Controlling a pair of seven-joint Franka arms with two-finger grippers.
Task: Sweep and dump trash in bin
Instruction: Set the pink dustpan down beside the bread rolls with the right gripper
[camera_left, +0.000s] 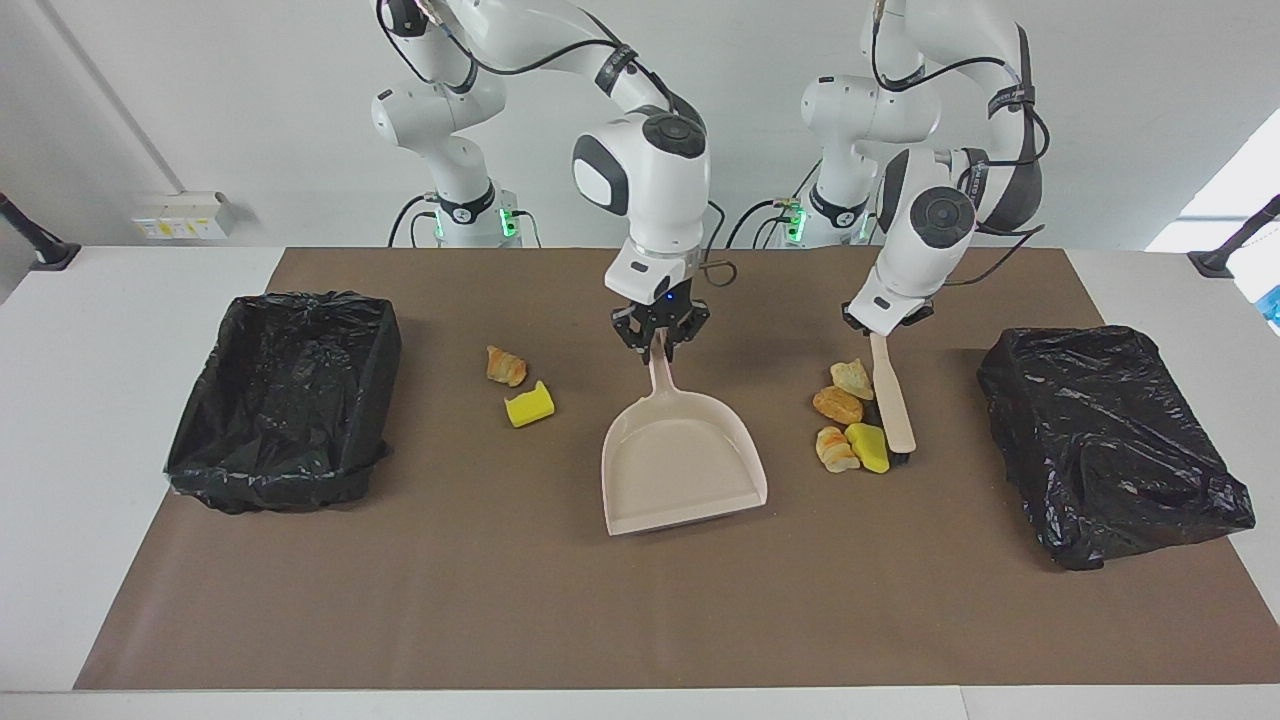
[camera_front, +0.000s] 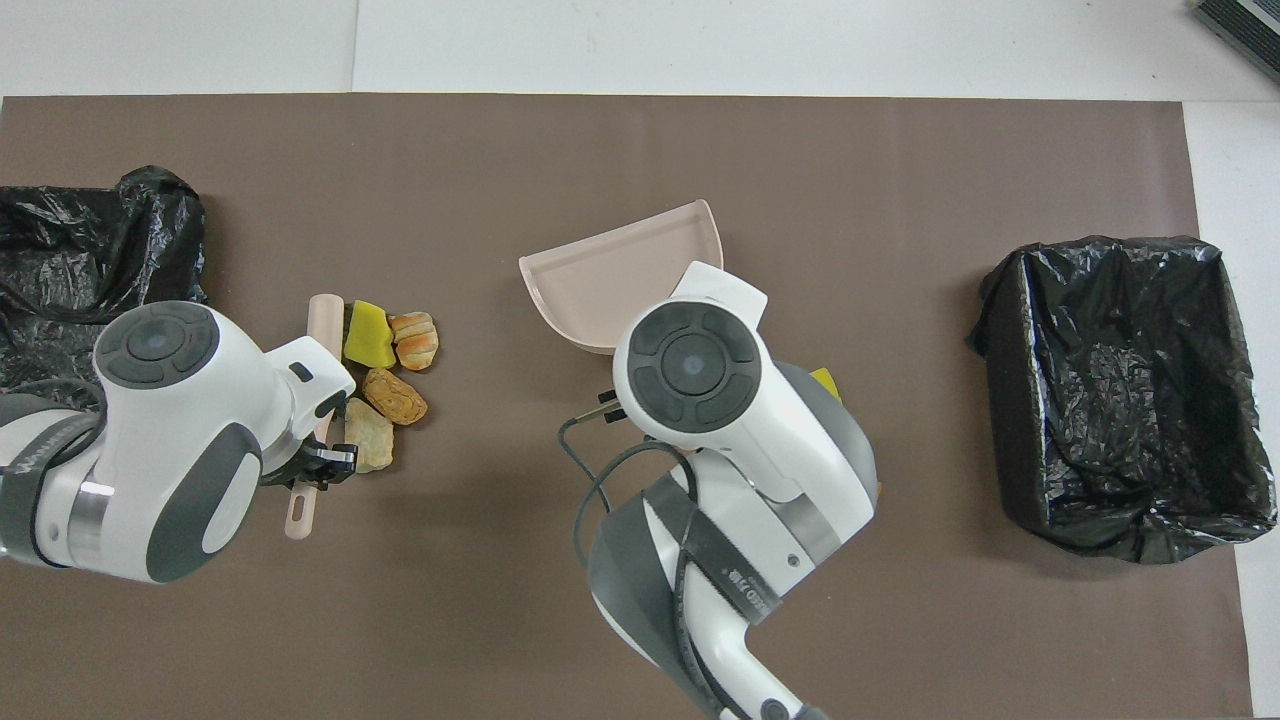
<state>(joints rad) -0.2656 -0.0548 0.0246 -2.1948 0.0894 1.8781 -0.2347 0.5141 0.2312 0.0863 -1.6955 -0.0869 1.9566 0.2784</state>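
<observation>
Sweeping has barely begun: your left tool (camera_left: 885, 325) grips the brush (camera_left: 893, 400) beside four trash pieces (camera_left: 848, 420); your right tool (camera_left: 660, 343) grips the empty dustpan (camera_left: 680, 465); nothing binned.

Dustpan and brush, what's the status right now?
Right end effector shut on dustpan. Left end effector shut on brush, against four trash lumps. Nothing blocking.
</observation>
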